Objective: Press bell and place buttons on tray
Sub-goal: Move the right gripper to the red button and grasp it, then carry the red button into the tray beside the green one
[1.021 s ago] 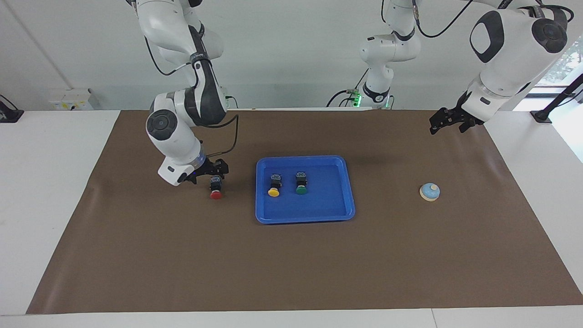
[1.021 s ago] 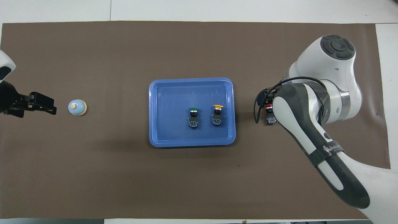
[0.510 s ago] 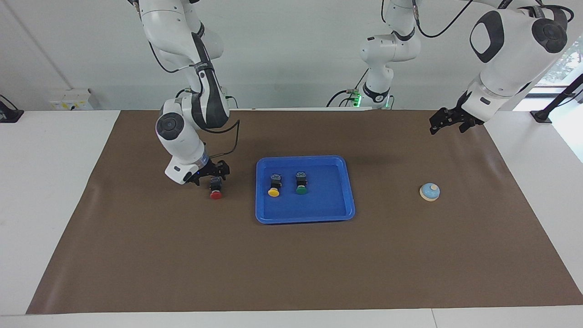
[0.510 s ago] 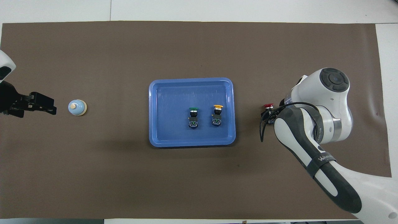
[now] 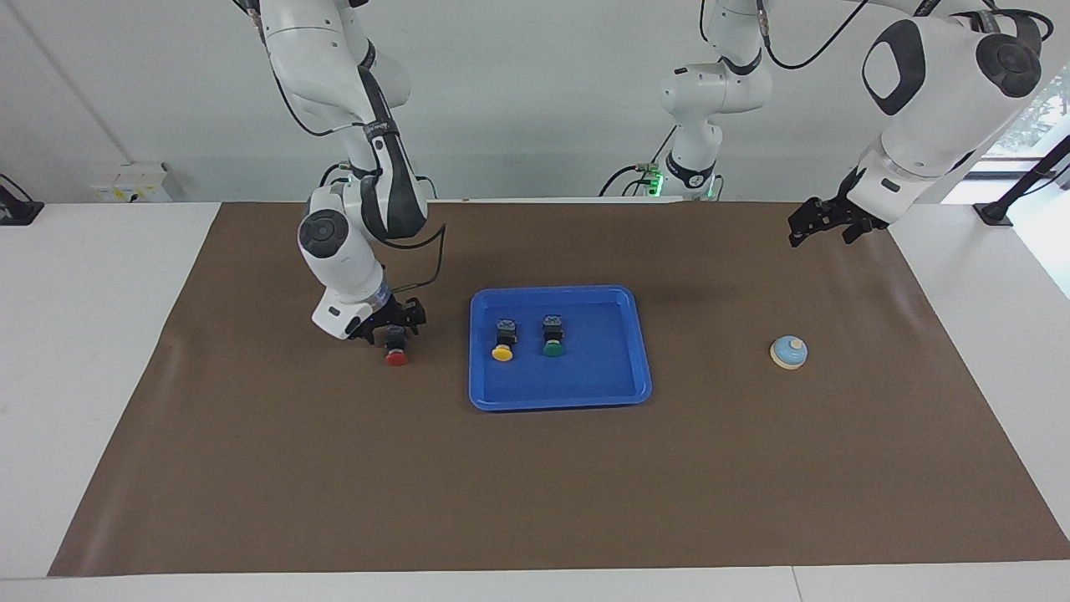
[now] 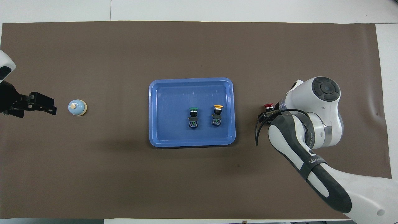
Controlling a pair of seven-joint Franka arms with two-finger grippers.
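Observation:
The blue tray (image 5: 602,376) lies mid-table and holds the yellow button (image 5: 502,341) and the green button (image 5: 552,339) side by side; the tray (image 6: 168,124) and both buttons (image 6: 217,114) (image 6: 193,116) also show from overhead. The red button (image 5: 395,347) lies on the mat beside the tray, toward the right arm's end. My right gripper (image 5: 394,328) is open, low, with a finger on each side of the button's black body; from overhead only its red cap (image 6: 268,106) shows. The bell (image 5: 788,352) (image 6: 77,107) stands toward the left arm's end. My left gripper (image 5: 823,226) waits in the air beside it.
A brown mat (image 5: 535,485) covers the table, with white table surface around it. A third white robot arm (image 5: 694,159) stands at the robots' edge of the table, level with the tray.
My right arm's wrist has swung in toward the tray and settled its gripper lower around the red button. The button, the tray, the bell and the left arm have not moved.

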